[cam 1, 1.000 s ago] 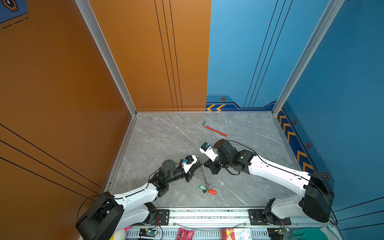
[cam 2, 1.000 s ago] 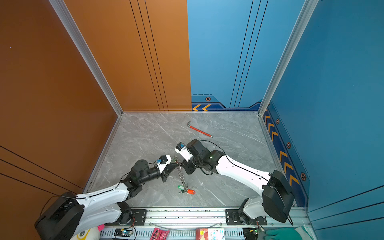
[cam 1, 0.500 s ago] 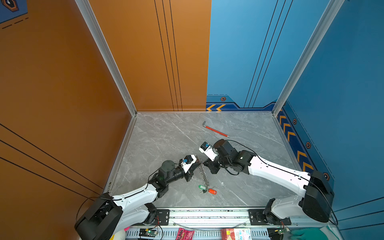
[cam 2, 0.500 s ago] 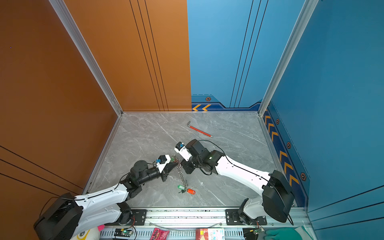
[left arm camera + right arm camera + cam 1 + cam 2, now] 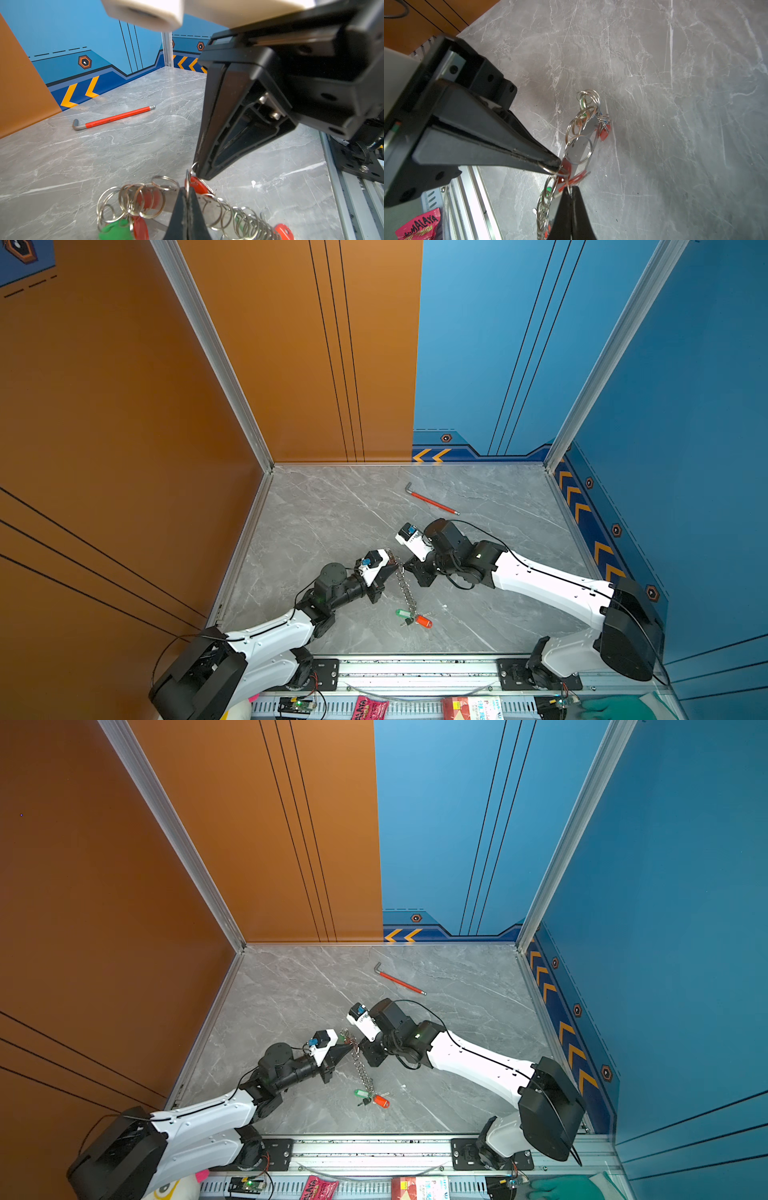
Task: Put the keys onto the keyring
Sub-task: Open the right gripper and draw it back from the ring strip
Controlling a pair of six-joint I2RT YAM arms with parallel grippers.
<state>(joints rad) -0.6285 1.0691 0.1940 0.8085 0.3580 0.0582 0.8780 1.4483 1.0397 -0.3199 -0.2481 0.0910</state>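
You have both claws closed hard, tip to tip, over the middle of the table (image 5: 332,522). Your left gripper (image 5: 392,563) shows no gap between its jaws. In the right wrist view it pinches a thin silver ring at the top end of the keyring (image 5: 581,137). Your right gripper (image 5: 406,567) is closed just as far. Its fingertips (image 5: 564,207) nip another thin ring, right against an orange tag (image 5: 566,166). You cannot tell from these views whether that ring is a link of the chain or a key's own loop. The two sets of tips stand just beside each other, nearly touching.

In both top views the keyring (image 5: 405,589) runs away from the pinch toward the front rail (image 5: 415,668). It is a flat grey hoop strung with many small silver rings. The keys (image 5: 415,619) sit at the end farthest from the claws. There a green tag (image 5: 402,612) lies on your left gripper's side and an orange one on your right gripper's side. You cannot tell whether that low end rests on the table.

In the left wrist view more rings fan out to either side of the left fingers (image 5: 180,214), with green and orange tags among them.

The hex wrench (image 5: 432,504) lies well apart, beyond your right gripper toward the back wall, and neither claw touches it.
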